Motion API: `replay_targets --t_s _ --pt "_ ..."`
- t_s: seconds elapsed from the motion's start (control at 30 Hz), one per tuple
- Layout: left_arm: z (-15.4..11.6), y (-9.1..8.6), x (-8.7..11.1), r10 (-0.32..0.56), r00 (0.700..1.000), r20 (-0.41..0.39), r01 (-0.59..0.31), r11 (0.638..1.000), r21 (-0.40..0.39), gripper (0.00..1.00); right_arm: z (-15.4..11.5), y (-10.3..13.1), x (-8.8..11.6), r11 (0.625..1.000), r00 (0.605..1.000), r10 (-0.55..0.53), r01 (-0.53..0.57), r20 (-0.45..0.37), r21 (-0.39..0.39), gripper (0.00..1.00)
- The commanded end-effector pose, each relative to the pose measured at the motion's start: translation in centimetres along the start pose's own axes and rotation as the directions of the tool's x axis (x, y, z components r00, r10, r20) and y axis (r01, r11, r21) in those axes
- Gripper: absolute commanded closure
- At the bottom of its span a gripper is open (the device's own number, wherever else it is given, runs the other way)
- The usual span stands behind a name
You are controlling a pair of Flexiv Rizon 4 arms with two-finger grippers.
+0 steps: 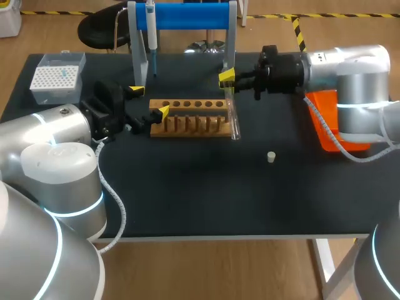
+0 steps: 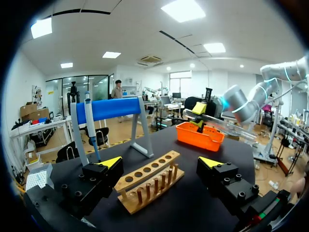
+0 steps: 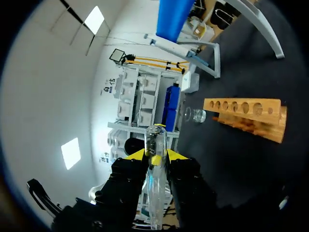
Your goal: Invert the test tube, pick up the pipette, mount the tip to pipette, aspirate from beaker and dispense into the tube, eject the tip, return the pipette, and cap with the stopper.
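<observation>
My right gripper [image 1: 227, 77] is shut on a clear test tube [image 1: 234, 117], which hangs down just past the right end of the wooden rack [image 1: 187, 116]. In the right wrist view the tube [image 3: 155, 137] runs between the yellow fingers of that gripper [image 3: 155, 155]. My left gripper [image 1: 150, 101] stands open and empty at the rack's left end; its wrist view shows the rack [image 2: 149, 181] ahead of the open gripper [image 2: 160, 162]. The pipette [image 1: 151, 30] hangs on the blue-barred stand [image 1: 187, 15]. A small white stopper [image 1: 271, 157] lies on the table. A glass beaker [image 3: 195, 115] stands beyond the rack.
A white tip box [image 1: 56, 76] sits at the back left. An orange bin [image 1: 328, 122] lies under my right arm at the right edge. The stand's legs [image 1: 137, 56] rise just behind the rack.
</observation>
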State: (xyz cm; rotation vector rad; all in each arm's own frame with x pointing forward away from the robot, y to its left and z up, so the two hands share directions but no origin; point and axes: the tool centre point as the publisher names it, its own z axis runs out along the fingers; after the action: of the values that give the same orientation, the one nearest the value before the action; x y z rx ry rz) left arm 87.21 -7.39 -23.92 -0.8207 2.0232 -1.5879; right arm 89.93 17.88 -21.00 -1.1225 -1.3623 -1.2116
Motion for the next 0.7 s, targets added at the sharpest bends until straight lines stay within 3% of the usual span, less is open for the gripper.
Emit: replay_targets --t_s 0.03,0.23,0.7 --pt "0.07 0.13 -0.05 0.000 1.000 -0.001 0.000 1.000 0.004 0.00 -0.09 0.29 -0.05 0.999 0.999 0.036 -0.036 -0.003 0.009 1.00" --pt "0.07 0.13 -0.05 0.000 1.000 -0.001 0.000 1.000 0.004 0.00 -0.08 0.33 0.08 0.996 0.995 0.093 -0.093 -0.023 0.000 1.00" --pt "0.07 0.13 -0.05 0.000 1.000 -0.001 0.000 1.000 0.004 0.00 -0.34 0.49 0.43 0.994 0.992 0.106 -0.108 -0.066 -0.024 1.00"
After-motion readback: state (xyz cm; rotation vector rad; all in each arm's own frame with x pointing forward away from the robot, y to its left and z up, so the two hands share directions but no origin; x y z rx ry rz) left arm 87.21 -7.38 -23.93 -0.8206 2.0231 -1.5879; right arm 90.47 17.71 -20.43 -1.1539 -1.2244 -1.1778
